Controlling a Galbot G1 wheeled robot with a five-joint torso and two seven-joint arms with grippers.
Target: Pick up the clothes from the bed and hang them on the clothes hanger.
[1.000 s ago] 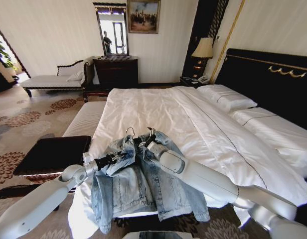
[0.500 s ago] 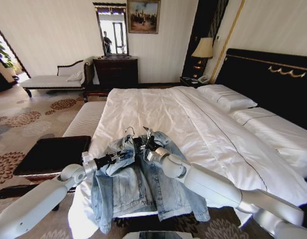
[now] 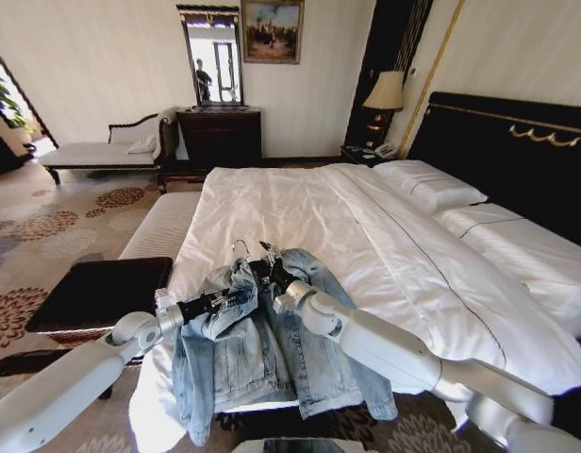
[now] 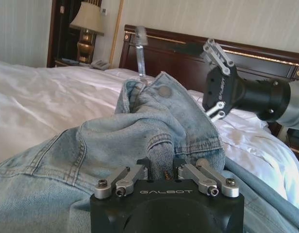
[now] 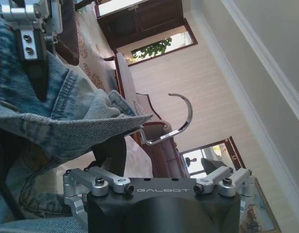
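Lower centre: denim jacket [image 3: 262, 349] on the bed's near edge, mostly hung on hanger [image 3: 241, 247]. Left gripper [image 3: 241, 294] fingers clamp denim; right gripper [image 3: 270, 267] fingers apart.

1. Head view: from above, facing forward and down across the bed [image 3: 300, 203] toward the far wall.
2. Left wrist view: close behind the left gripper [image 4: 165, 171], facing the headboard [image 4: 266, 56].
3. Right wrist view: close, tilted, facing the far wall.
4. Shared by all: the denim jacket [image 3: 257, 349] [image 4: 140, 136] [image 5: 47, 116].
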